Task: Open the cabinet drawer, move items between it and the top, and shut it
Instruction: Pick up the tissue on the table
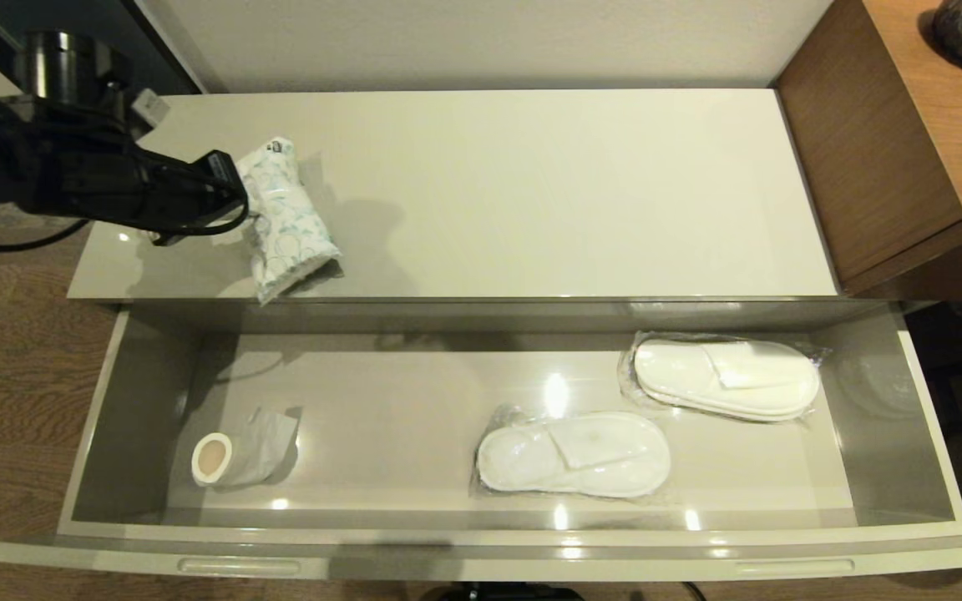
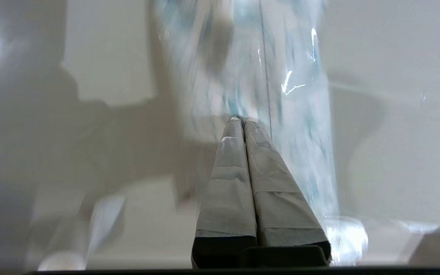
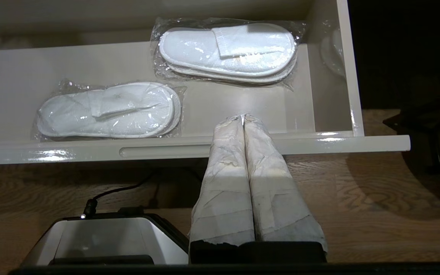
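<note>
Left gripper [image 2: 241,121]: jaws pressed together, pinching the bundle's wrapper | printed bundle [image 1: 285,219]: on the top [image 1: 531,184], at fingertips | drawer [image 1: 414,547]: open

This is looking like a hotel guest room. A long low glossy beige cabinet [image 1: 531,184] is standing against a plain pale wall [image 1: 481,42] on wood-look flooring [image 1: 5,351], with a brown wooden unit [image 1: 890,142] sitting right beside it. Its wide drawer [image 1: 97,417] is standing pulled out and holding two pairs of flat white disposable slippers [image 1: 573,455] [image 1: 727,377] sealed in clear plastic, the kind of guest supply hotels are stocking. A soft wrapped bundle [image 1: 289,221] with pale blue-green print is lying on the cabinet top.
</note>
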